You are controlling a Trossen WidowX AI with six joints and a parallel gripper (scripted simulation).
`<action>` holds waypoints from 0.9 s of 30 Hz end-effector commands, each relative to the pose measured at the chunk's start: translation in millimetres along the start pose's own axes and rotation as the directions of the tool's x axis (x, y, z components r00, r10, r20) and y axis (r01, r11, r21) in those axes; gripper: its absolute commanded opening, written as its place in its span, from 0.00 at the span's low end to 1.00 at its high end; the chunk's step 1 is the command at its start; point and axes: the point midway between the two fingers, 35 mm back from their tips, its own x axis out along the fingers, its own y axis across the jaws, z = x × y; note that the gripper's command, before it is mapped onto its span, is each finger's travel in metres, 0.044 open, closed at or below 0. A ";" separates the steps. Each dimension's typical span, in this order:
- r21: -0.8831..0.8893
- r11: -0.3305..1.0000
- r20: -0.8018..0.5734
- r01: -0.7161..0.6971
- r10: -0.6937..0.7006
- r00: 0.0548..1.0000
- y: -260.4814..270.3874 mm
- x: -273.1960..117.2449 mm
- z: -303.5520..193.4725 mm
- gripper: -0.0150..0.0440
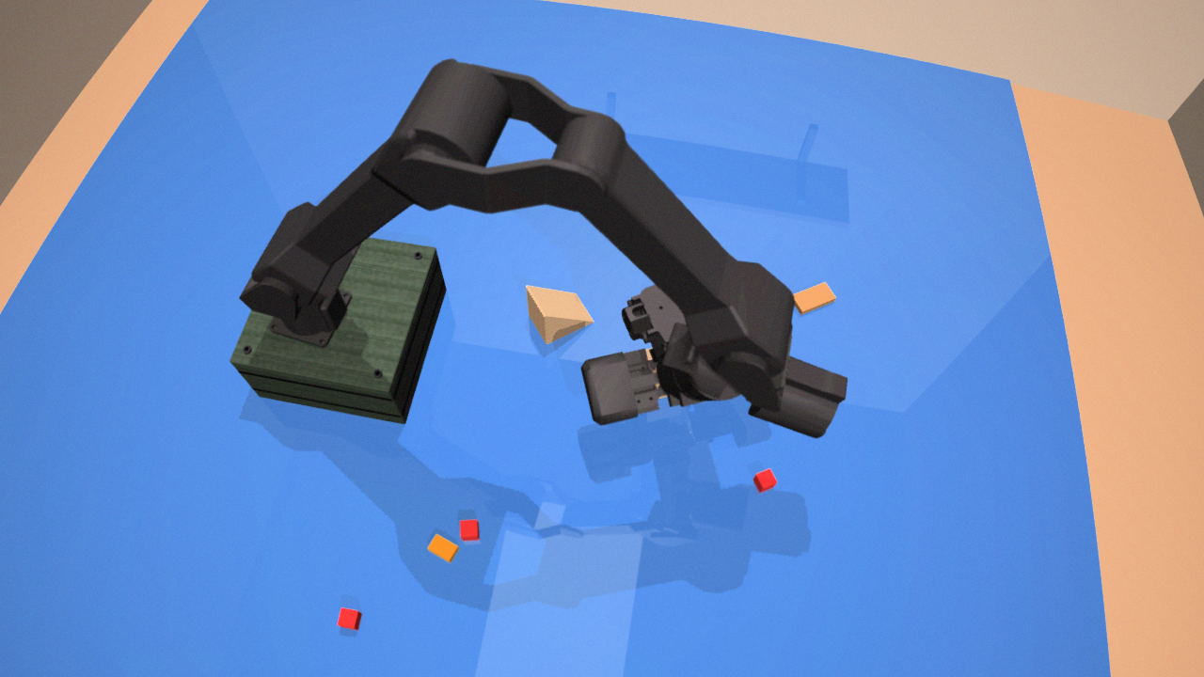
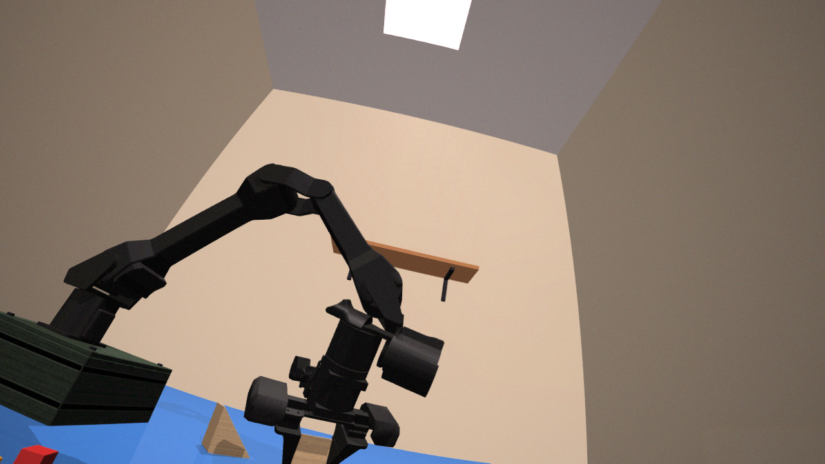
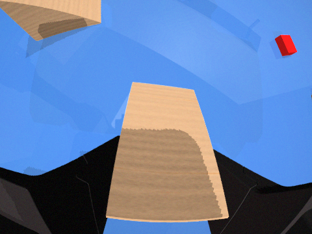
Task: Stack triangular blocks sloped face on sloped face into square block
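Observation:
One wooden triangular block [image 2: 311, 448] [image 3: 162, 156] stands between my fingers, its sloped face up toward the wrist camera. My gripper [image 3: 160, 147] is shut on it, with a black finger along each side. In the top view the arm and hand hide nearly all of this block. In the exterior view the fingertips run out of the frame at the bottom, so contact with the table cannot be seen. The other triangular block [image 1: 557, 307] [image 2: 223, 436] [image 3: 65, 13] stands apart on the blue table, between the held block and the arm's base.
The green base crate [image 1: 395, 286] [image 2: 115, 392] is at the left. Small red cubes [image 1: 764, 480] [image 1: 468, 529] [image 1: 349, 619] and orange blocks [image 1: 442, 547] [image 1: 815, 297] lie about the table. A red piece [image 3: 286, 45] shows in the wrist view. A shelf [image 2: 427, 262] hangs on the wall.

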 end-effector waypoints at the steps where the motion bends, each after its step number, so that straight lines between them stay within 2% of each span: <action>1: 0.008 1.000 0.007 -0.003 0.003 1.000 0.9 2.6 0.4 0.44; 5: 0.001 1.000 0.001 -0.001 0.001 1.000 0.1 -2.0 1.1 0.26; 6: 0.000 1.000 0.000 0.000 0.000 1.000 0.0 -2.7 1.3 0.25; 27: 0.000 1.000 0.000 0.000 0.000 1.000 0.0 -2.7 1.3 0.25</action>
